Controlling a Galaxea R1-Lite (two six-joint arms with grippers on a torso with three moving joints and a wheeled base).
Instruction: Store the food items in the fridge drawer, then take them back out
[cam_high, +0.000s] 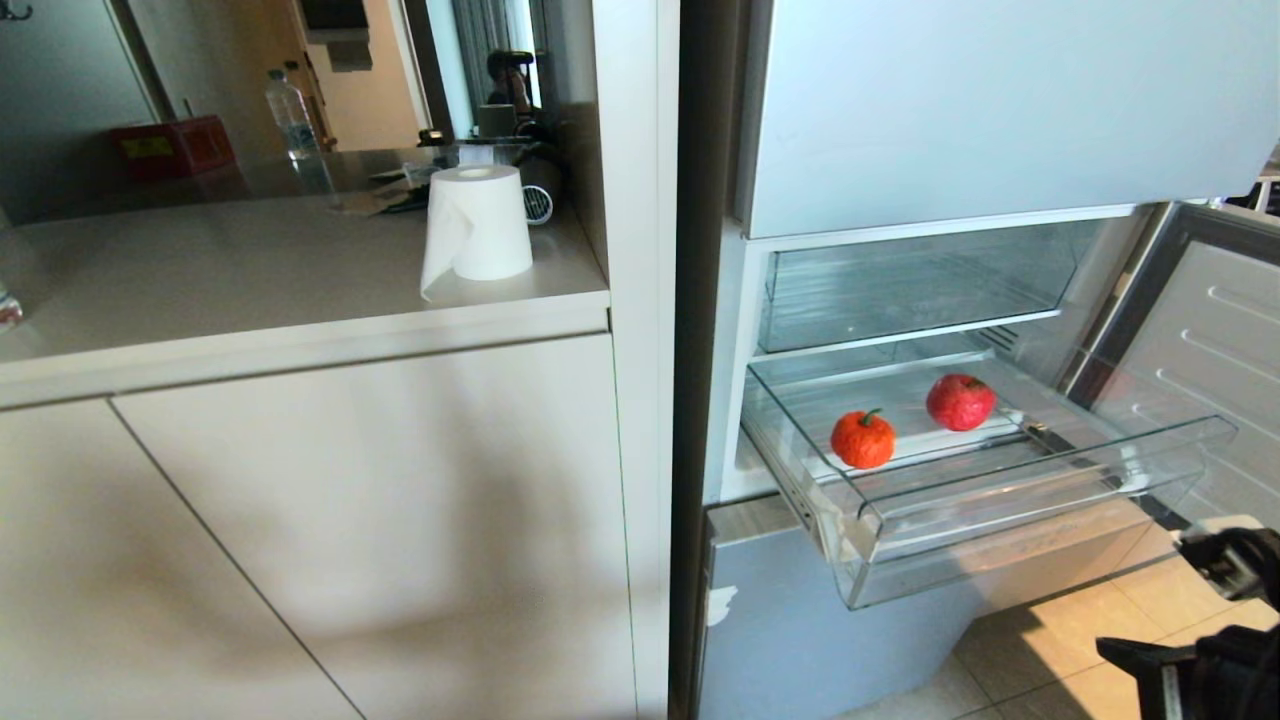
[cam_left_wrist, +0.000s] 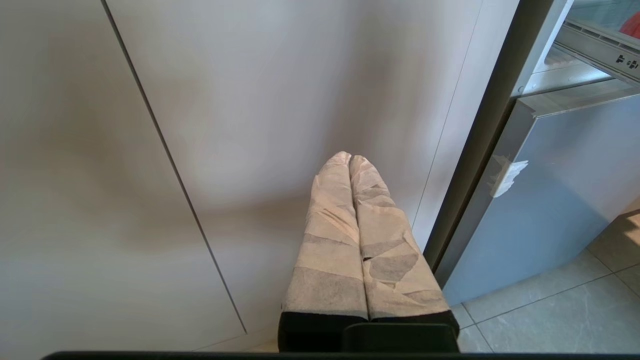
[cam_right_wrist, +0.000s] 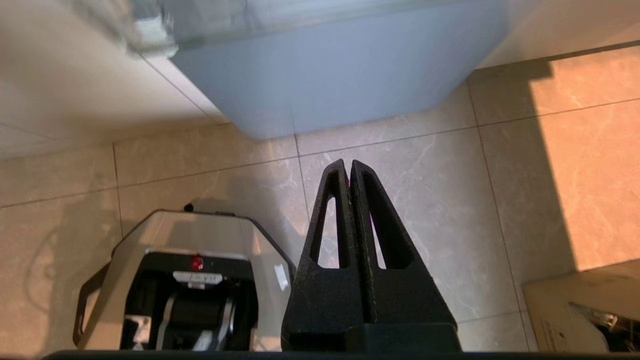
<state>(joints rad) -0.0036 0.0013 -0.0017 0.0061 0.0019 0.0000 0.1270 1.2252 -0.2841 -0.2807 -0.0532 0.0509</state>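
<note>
Down on the ribbed floor of the pulled-out fridge drawer (cam_high: 1000, 500), the two food items are sitting apart from each other: the orange-red fruit with the green stem (cam_high: 863, 439) nearer the front lip, the deeper red fruit (cam_high: 960, 401) further back and toward the open fridge door (cam_high: 1200, 350). Both are resting low between the clear walls, which is keeping them from rolling out. Judging by that, the storing half looks done and the taking-out half is not yet begun. The drawer is hanging well out over the tiled floor (cam_right_wrist: 410, 165), so its contents are lying open to a reach from above, while the plainer clear drawer (cam_high: 920, 285) above is staying tucked inside the pale blue-grey fridge (cam_high: 1000, 110).

Off to the robot's right, below the drawer's front corner, the right gripper (cam_right_wrist: 349, 167) is pointing down at the tiles with its black fingers pressed together and nothing between them. The left gripper (cam_left_wrist: 349, 159) is idling by the white cabinet front (cam_left_wrist: 250, 100), its wrapped fingers likewise closed and empty. On the counter (cam_high: 250, 290) a paper roll (cam_high: 478, 225) is standing, with a water bottle (cam_high: 290, 112) behind.
</note>
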